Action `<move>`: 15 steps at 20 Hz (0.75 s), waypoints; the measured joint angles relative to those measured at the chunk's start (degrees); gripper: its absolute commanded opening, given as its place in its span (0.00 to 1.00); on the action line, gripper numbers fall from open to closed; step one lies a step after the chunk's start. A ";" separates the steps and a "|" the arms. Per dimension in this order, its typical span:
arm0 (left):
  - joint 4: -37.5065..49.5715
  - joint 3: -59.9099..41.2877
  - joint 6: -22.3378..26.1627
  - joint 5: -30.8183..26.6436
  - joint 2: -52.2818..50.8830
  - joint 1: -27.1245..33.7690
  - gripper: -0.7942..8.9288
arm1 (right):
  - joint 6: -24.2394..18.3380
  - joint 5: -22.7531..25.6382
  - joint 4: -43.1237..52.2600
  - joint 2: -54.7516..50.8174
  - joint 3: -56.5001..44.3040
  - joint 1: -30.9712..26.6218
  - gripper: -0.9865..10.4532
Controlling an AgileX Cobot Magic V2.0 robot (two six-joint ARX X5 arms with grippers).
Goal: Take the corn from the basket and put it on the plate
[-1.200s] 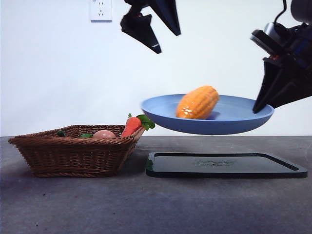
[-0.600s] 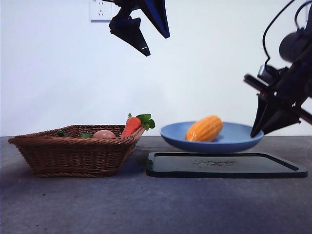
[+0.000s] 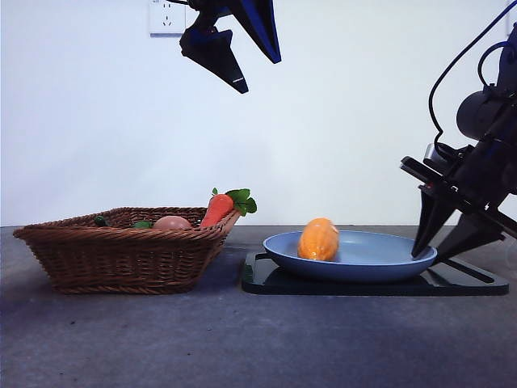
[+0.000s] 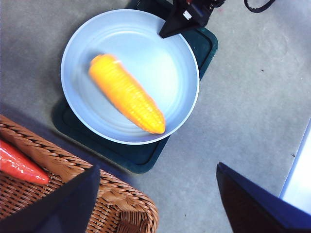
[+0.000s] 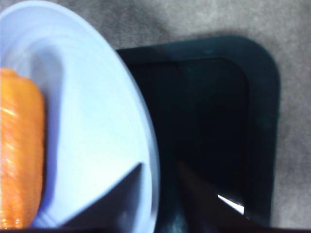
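Observation:
The corn (image 3: 318,239) lies in the blue plate (image 3: 371,263), which rests on the black tray (image 3: 477,283). From the left wrist the corn (image 4: 127,99) shows lengthwise across the plate (image 4: 170,58). My right gripper (image 3: 429,256) is low at the plate's right rim, open, one jaw inside the rim and one outside; in its own view the gripper (image 5: 160,164) straddles the plate's edge (image 5: 97,121) beside the corn (image 5: 19,155). High above the basket's right side, my left gripper (image 3: 258,73) hangs open and empty (image 4: 156,169). The wicker basket (image 3: 121,259) stands left of the tray.
In the basket lie an orange-red carrot (image 3: 218,208) with green leaves, a pinkish round item (image 3: 172,222) and small green pieces. The tray (image 5: 209,121) extends past the plate on the right. A wall socket (image 3: 167,16) is at the back.
The right gripper lowered the plate with the corn from mid-air onto the black tray, and its jaws have spread apart at the rim. The corn rolled within the plate. The left gripper shifted slightly sideways.

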 measured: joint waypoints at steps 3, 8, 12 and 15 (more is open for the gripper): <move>-0.35 0.00 -0.13 0.02 0.00 0.00 0.48 | -0.04 -0.37 -0.94 -0.70 0.09 -0.02 0.28; -1.14 0.00 -0.13 0.02 0.00 0.55 0.45 | -2.67 -0.35 -7.28 -8.50 0.09 -1.18 0.28; -1.29 0.00 -0.74 0.00 0.00 2.47 0.45 | -6.62 -0.33 -14.05 -19.39 0.13 -1.42 0.28; -1.66 0.00 -1.07 0.00 -0.24 2.91 0.36 | -10.45 -0.37 -21.42 -28.48 0.17 0.39 0.27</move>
